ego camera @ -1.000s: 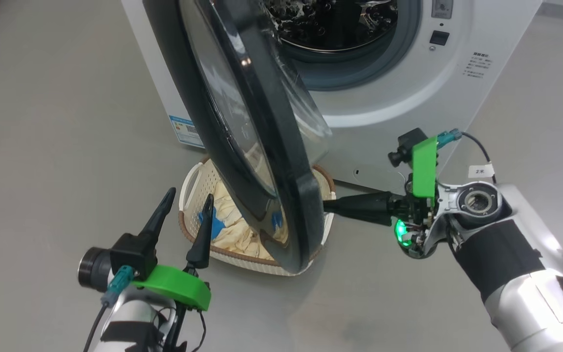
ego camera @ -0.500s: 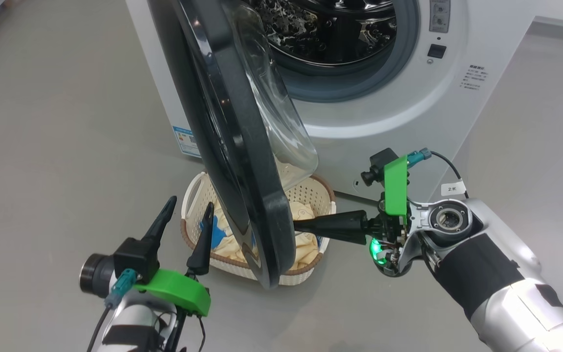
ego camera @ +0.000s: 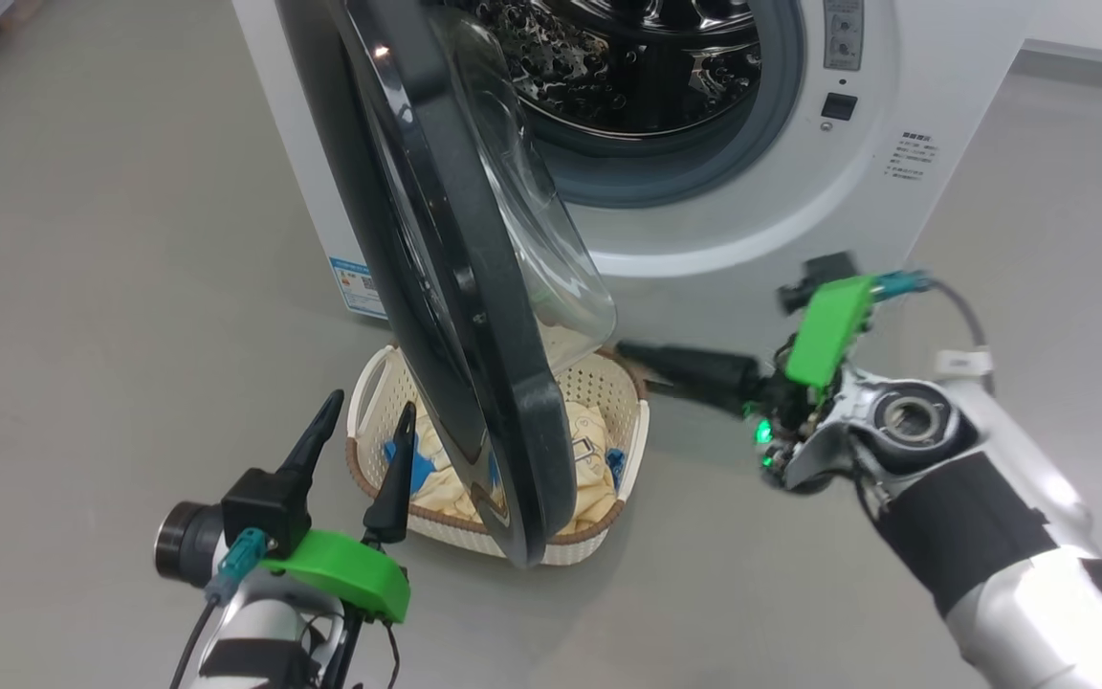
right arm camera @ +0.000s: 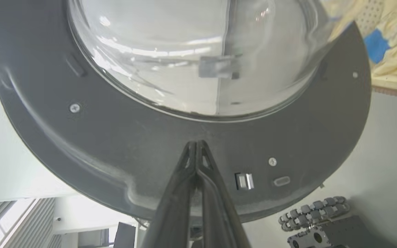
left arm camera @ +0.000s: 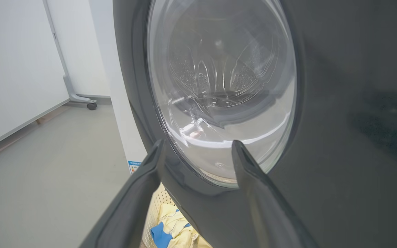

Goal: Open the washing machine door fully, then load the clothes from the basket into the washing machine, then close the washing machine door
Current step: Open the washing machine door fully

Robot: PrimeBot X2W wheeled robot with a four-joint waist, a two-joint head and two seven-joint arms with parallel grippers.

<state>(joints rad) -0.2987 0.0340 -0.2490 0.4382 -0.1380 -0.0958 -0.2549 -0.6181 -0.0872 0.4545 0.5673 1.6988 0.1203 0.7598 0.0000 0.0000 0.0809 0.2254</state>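
Note:
The washing machine (ego camera: 752, 239) stands with its drum (ego camera: 628, 57) exposed. The washing machine door (ego camera: 513, 383) hangs partly open, edge-on to me, its glass bowl (ego camera: 532, 239) facing the drum. Under it on the floor sits the basket (ego camera: 561, 550) holding the clothes (ego camera: 589, 450), cream with blue patches. My left gripper (ego camera: 366, 410) is open, left of the basket and facing the door's outer glass (left arm camera: 219, 96). My right gripper (ego camera: 623, 349) is shut on nothing, pointing at the door's inner side. In the right wrist view its tips (right arm camera: 196, 143) are at the dark inner rim (right arm camera: 115, 137).
Grey floor lies all around. A blue sticker (ego camera: 355, 282) marks the machine's lower left corner. A white panel on a caster (left arm camera: 91, 105) stands to the machine's left. The robot's wheeled base (right arm camera: 315, 213) shows below the door.
The door has swung wider, off more of the drum. My shut right gripper has drawn back from the door's lower rim. The head camera has shifted; the left gripper stays put.

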